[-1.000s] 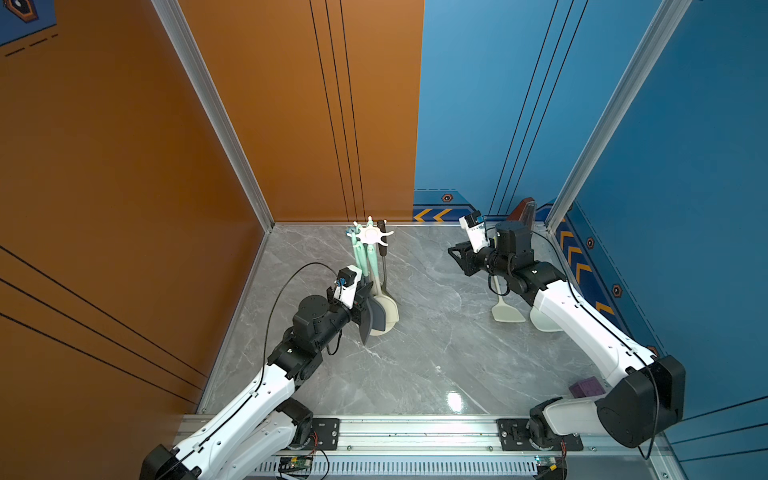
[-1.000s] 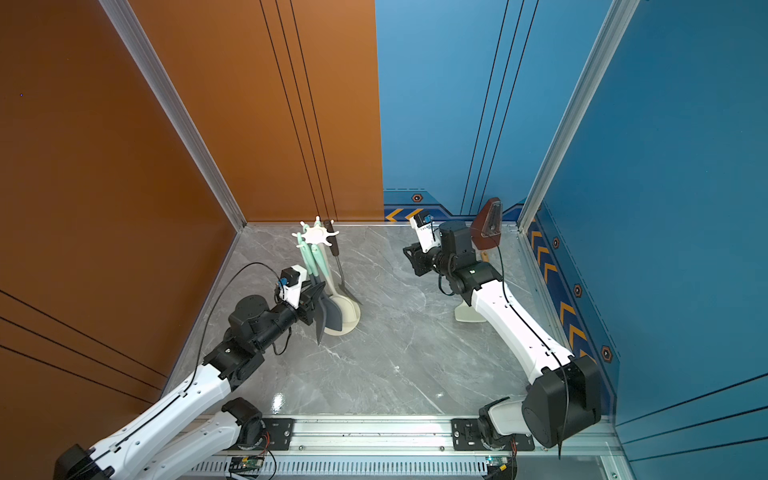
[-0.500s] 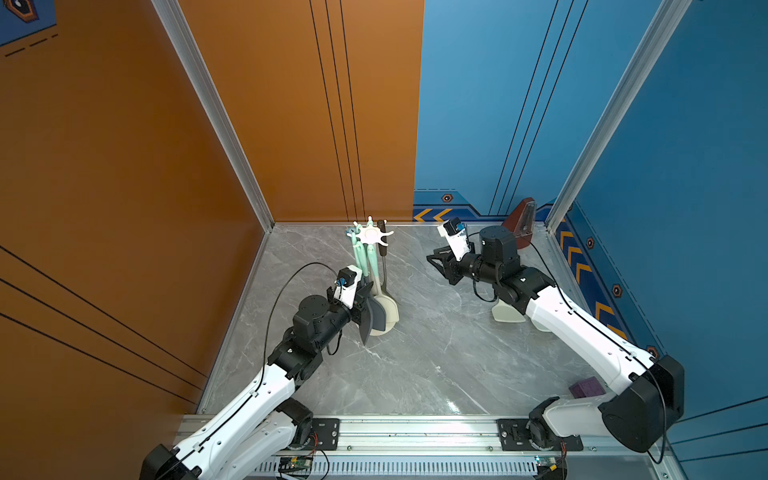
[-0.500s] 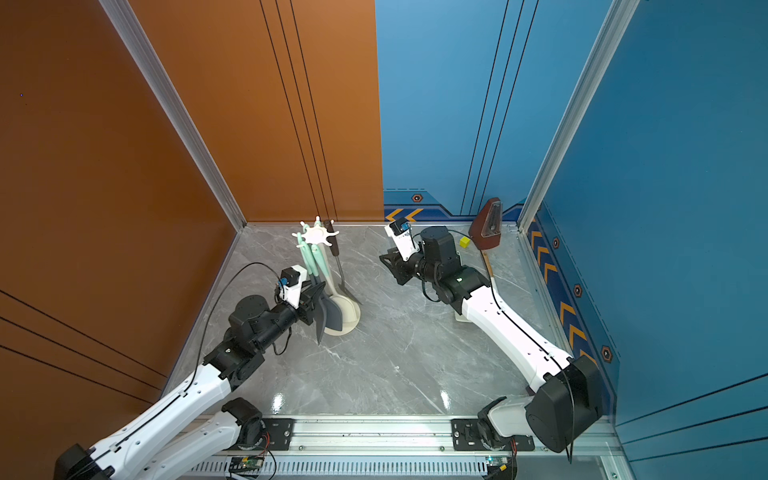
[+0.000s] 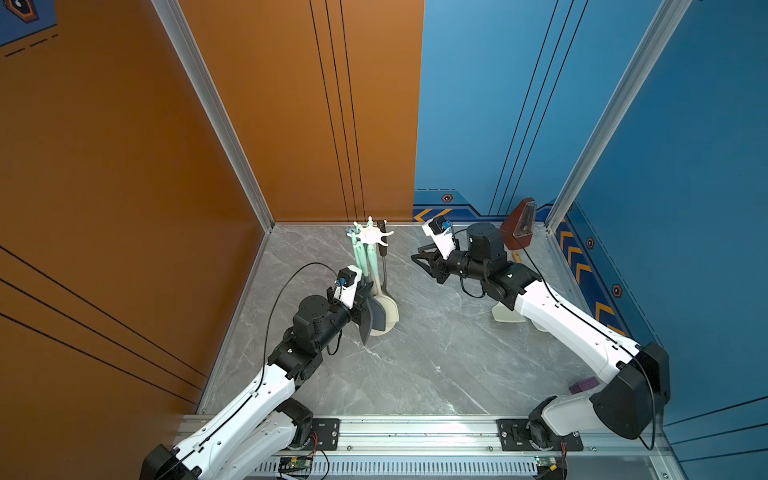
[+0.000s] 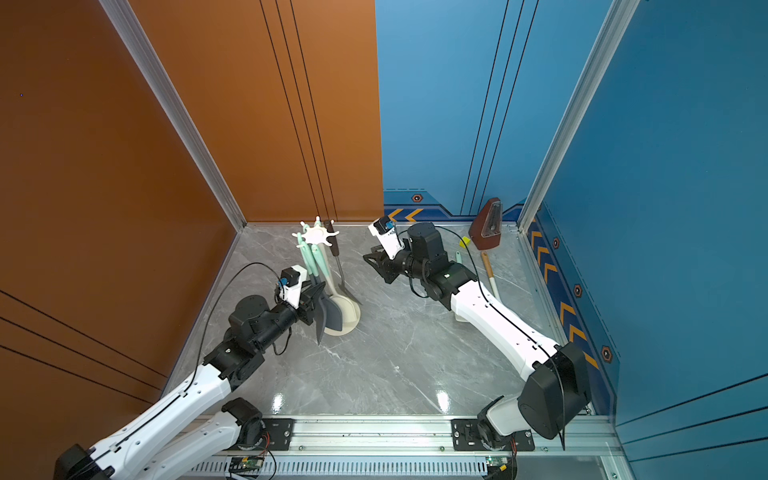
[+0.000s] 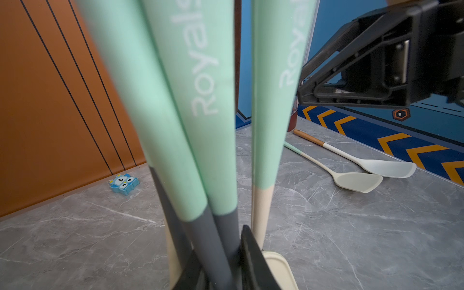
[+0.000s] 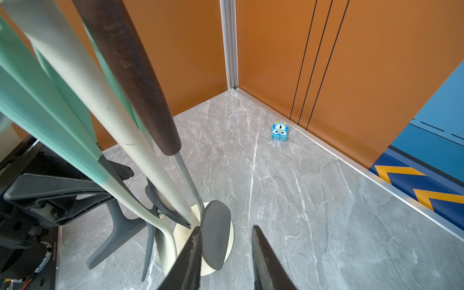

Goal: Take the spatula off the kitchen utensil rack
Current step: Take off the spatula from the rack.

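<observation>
The kitchen utensil rack [image 5: 371,235] [image 6: 316,236] stands just left of the middle of the grey table, its cream round base [image 5: 390,318] [image 8: 229,242] on the marble. Several utensils hang from it: mint-handled ones with grey necks [image 7: 200,140], one with a cream neck [image 7: 261,200], and a dark brown-handled one [image 8: 130,75]. My left gripper [image 5: 365,309] [image 6: 318,307] [image 7: 218,246] is partway up the rack, shut on the grey neck of a mint-handled spatula [image 7: 208,241]; a second grey neck lies against it. My right gripper [image 5: 419,262] [image 6: 372,262] [image 8: 226,227] hovers open just right of the rack, holding nothing.
Two pale spatulas [image 7: 356,180] [image 7: 386,167] lie on the table to the right, behind my right arm. A brown metronome [image 5: 519,218] stands in the back right corner. A blue owl toy [image 8: 279,131] lies by the back wall; a purple block [image 5: 582,384] sits front right.
My right arm has swung left from the right side of the table toward the rack, its jaws slightly wider. The left arm and its grip are unchanged.
</observation>
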You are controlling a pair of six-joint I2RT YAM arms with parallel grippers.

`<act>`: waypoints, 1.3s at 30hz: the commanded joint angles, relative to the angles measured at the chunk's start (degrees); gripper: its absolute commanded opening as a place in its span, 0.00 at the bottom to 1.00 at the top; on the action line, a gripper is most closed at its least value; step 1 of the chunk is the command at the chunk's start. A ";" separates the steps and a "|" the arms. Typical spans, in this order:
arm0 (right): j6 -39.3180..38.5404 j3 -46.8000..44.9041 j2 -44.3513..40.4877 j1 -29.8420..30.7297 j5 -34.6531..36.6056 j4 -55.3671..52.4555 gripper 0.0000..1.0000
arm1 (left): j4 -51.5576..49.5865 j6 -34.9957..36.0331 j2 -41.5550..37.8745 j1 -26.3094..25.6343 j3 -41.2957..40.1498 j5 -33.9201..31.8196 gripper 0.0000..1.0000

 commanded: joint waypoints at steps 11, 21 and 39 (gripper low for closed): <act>1.11 3.63 3.26 2.32 -3.98 4.28 0.35 | -2.34 1.54 0.44 -0.08 -1.56 -0.57 0.22; 2.08 5.21 6.08 2.54 -5.86 7.71 0.37 | -2.37 1.49 0.13 -0.08 -1.58 -0.52 0.22; 2.61 8.54 9.71 3.31 -8.66 8.17 0.41 | -2.28 1.77 0.87 -0.07 -1.39 -0.66 0.23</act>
